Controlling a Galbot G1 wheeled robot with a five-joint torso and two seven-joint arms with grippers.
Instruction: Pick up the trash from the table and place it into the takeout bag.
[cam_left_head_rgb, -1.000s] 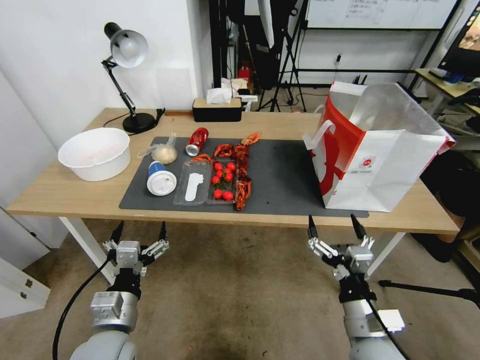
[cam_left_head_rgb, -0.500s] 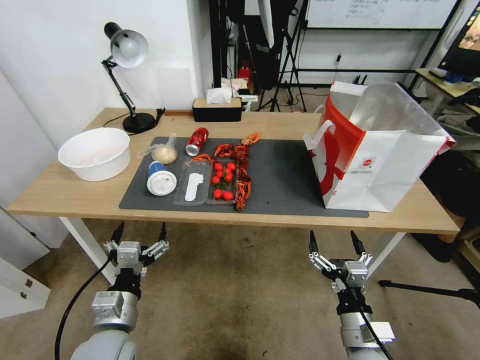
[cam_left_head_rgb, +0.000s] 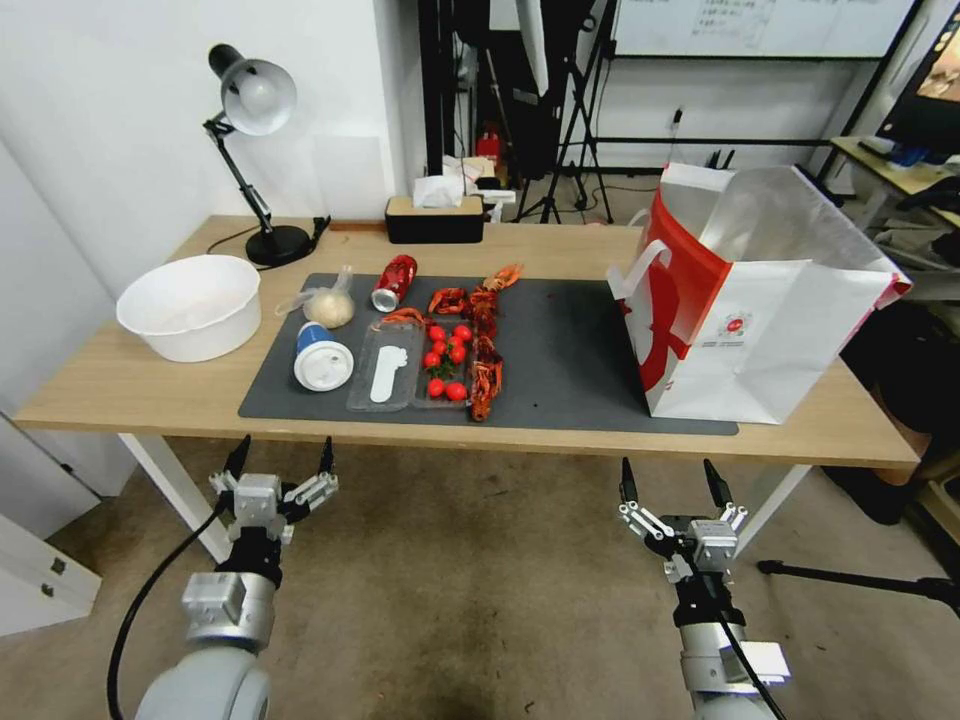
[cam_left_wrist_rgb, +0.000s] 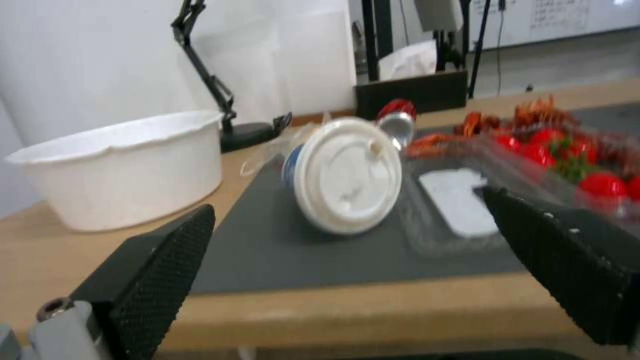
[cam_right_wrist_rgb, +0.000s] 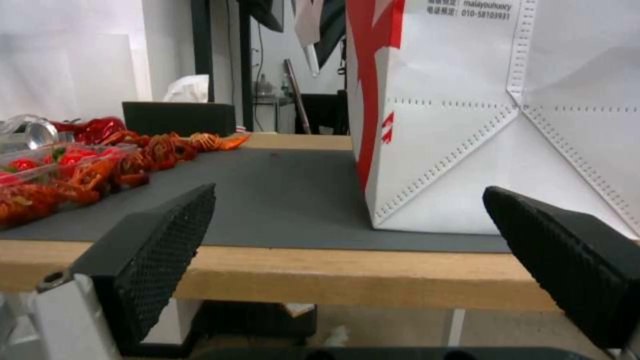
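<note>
Two grippers hang in front of the table (cam_left_head_rgb: 150, 390), below its near edge, and both hold nothing. My left gripper (cam_left_head_rgb: 281, 459) has its fingers spread wide and faces the blue cup with white lid (cam_left_head_rgb: 322, 358); my right gripper (cam_left_head_rgb: 673, 477) is spread wide too and faces the takeout bag (cam_left_head_rgb: 760, 320).

I use the dark grey mat (cam_left_head_rgb: 570, 370) as my landmark. The takeout bag stands upright on the right end of the mat, mouth open, silver foil lining visible inside; I cannot see whether anything is in it. On its white side there is a small red round logo (cam_left_head_rgb: 734, 325), and in the right wrist view I read a printed number "010-58103931" under a line of small letters that I cannot read.

On the left part of the mat the blue cup lies on its side, lid toward me. Just beside it is a clear plastic tray (cam_left_head_rgb: 385, 367) with a white flat piece inside, then a second clear tray holding red cherry tomatoes (cam_left_head_rgb: 446, 360). Red crayfish shells (cam_left_head_rgb: 485, 345) lie along it. Behind the cup are the knotted clear bag (cam_left_head_rgb: 325, 303) with something pale in it and the crushed red can (cam_left_head_rgb: 393, 282). Left of the mat stands a white bowl (cam_left_head_rgb: 190, 305), which looks empty.
</note>
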